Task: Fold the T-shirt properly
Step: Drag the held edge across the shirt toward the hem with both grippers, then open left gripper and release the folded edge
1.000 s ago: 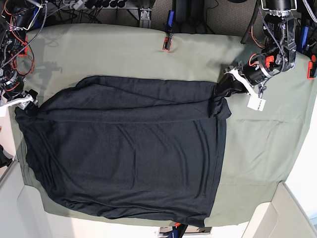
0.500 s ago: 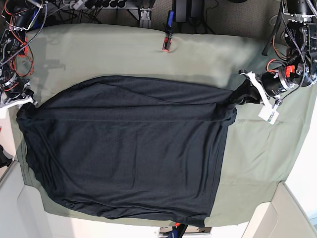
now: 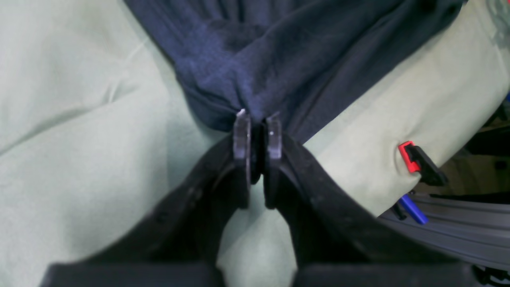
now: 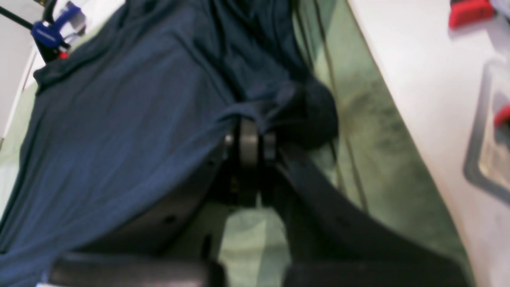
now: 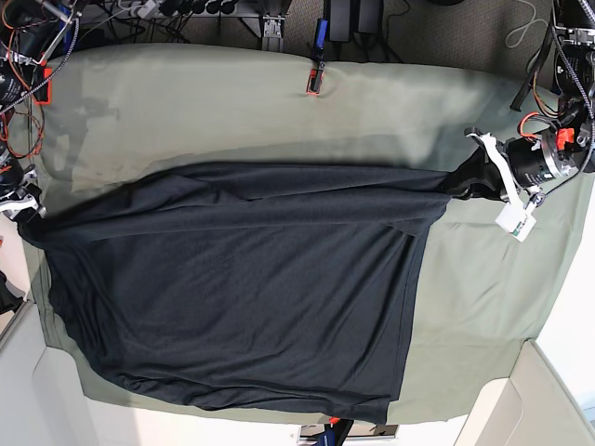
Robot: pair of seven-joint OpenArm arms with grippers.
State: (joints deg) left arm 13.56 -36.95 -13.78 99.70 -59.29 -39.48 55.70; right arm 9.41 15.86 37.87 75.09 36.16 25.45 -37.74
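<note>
- T-shirt [image 5: 232,288] lies spread on the olive table cloth [image 5: 232,102], its near hem toward six o'clock.
- Its far edge is stretched taut, long axis running nine to three o'clock.
- Right gripper [image 4: 250,139] pinches the nine o'clock corner; left gripper [image 3: 257,123] pinches the three o'clock corner, each at its own end.

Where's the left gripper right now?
In the base view, the left gripper is over the right part of the green table cloth, shut on the T-shirt corner.
</note>
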